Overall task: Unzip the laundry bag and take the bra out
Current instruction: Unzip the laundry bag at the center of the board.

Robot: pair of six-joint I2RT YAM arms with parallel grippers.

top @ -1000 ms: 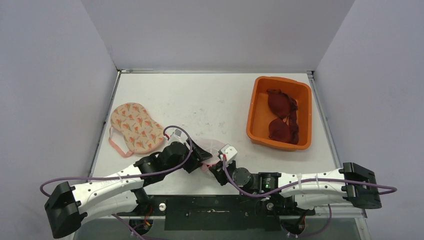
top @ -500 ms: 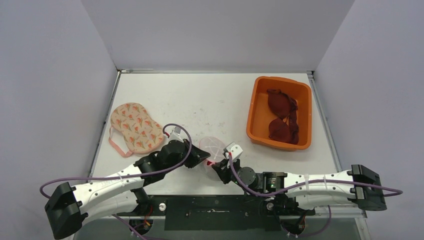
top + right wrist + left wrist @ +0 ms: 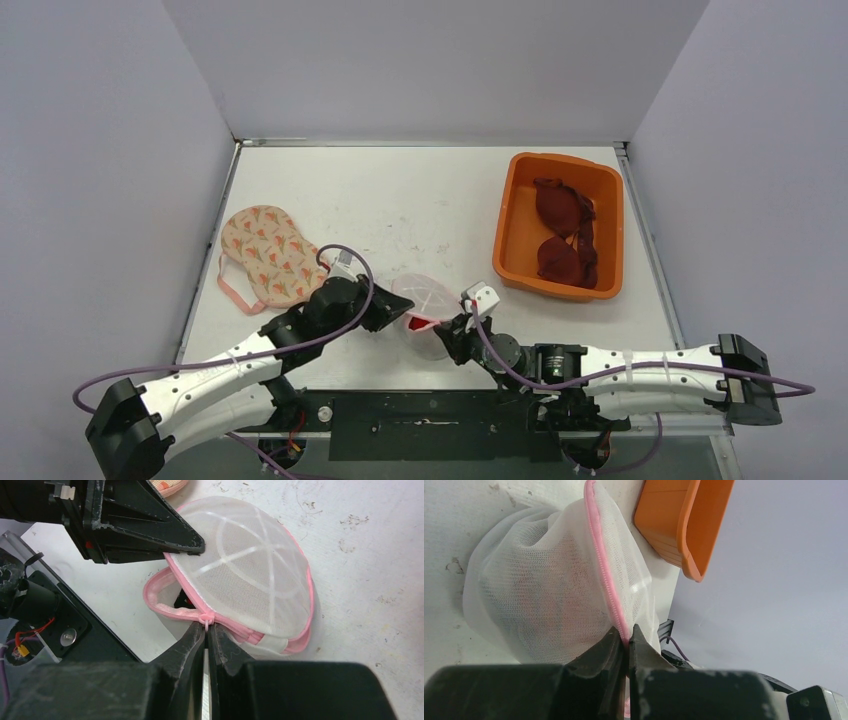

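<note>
The laundry bag [image 3: 430, 296] is a white mesh dome with a pink zipper, lying near the table's front edge between both arms. My left gripper [image 3: 627, 632] is shut on the bag's pink zipper seam [image 3: 604, 575], and its fingers [image 3: 150, 525] reach the dome's left edge. My right gripper [image 3: 206, 626] is shut on the pink zipper pull [image 3: 206, 617] at the bag's near side. The zip is parted to the left of the pull, leaving a dark gap [image 3: 181, 599]. A red patch [image 3: 419, 322] shows in that gap; the bra is otherwise hidden by the mesh.
An orange bin [image 3: 510, 215] at the right holds a dark red bra [image 3: 562, 235]. A peach patterned bra [image 3: 268, 255] lies at the left. The black mounting rail [image 3: 430, 425] runs along the near edge, close under the bag.
My left gripper has shut on the bag's seam. The right gripper has drawn the zipper pull to the right, and the bag has risen and shifted slightly right and back.
</note>
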